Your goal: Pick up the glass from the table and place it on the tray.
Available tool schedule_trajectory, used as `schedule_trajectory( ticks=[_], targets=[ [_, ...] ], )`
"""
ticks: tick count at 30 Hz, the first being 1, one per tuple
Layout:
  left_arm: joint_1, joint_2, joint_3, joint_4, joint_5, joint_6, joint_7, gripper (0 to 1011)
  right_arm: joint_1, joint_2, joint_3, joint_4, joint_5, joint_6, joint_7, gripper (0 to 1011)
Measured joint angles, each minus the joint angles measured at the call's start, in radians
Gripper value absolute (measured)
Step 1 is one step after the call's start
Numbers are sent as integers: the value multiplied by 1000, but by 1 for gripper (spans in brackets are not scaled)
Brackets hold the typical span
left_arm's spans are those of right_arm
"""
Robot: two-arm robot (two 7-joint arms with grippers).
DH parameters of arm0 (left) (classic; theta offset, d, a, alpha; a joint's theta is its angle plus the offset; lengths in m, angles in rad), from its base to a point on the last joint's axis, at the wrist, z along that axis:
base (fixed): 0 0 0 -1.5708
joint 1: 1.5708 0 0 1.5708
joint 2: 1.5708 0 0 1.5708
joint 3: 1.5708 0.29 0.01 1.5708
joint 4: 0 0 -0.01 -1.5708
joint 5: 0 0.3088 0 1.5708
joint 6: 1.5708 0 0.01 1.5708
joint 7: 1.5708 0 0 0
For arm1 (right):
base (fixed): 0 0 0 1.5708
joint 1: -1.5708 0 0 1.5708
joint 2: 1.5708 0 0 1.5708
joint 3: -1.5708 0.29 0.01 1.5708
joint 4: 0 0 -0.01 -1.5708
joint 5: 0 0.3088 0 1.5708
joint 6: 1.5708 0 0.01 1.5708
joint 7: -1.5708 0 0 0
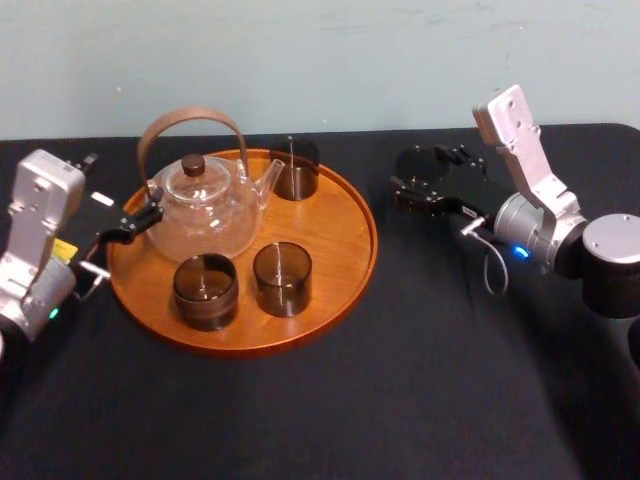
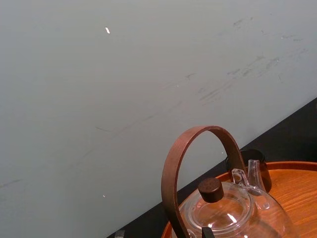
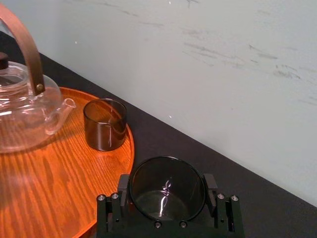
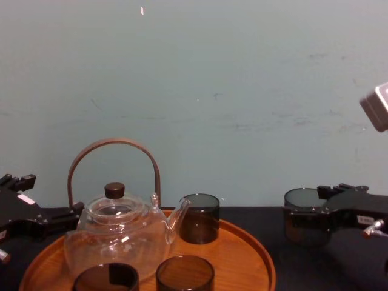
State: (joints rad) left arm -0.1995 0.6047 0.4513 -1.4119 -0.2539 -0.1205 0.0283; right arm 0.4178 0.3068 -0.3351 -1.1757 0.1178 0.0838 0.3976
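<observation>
A dark smoked glass (image 3: 167, 198) sits between the fingers of my right gripper (image 3: 167, 192), which is shut on it. In the head view that gripper (image 1: 410, 186) is over the black table (image 1: 400, 380), a short way right of the round wooden tray (image 1: 340, 250). From the chest, the held glass (image 4: 302, 224) is level with the tray's (image 4: 242, 254) right side, with the right gripper (image 4: 306, 211) around it. The glass is clear of the table. My left gripper (image 1: 148, 214) rests at the tray's left edge, beside the teapot.
On the tray stand a clear glass teapot (image 1: 205, 205) with an arched brown handle and three more dark glasses: one at the back (image 1: 295, 170) and two at the front (image 1: 205, 290) (image 1: 282, 278). A pale wall runs behind the table.
</observation>
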Motion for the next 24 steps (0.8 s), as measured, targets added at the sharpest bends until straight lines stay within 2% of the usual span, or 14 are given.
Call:
schedule_trajectory(
  ticks=[11,24],
  targets=[
    [0,0,0,0,0,0,0,1010,-41,28,-8,-94,6,21,4,918],
    [0,0,0,0,0,0,0,1010,-63,45,-15,-157,10,38,4,918]
  ],
)
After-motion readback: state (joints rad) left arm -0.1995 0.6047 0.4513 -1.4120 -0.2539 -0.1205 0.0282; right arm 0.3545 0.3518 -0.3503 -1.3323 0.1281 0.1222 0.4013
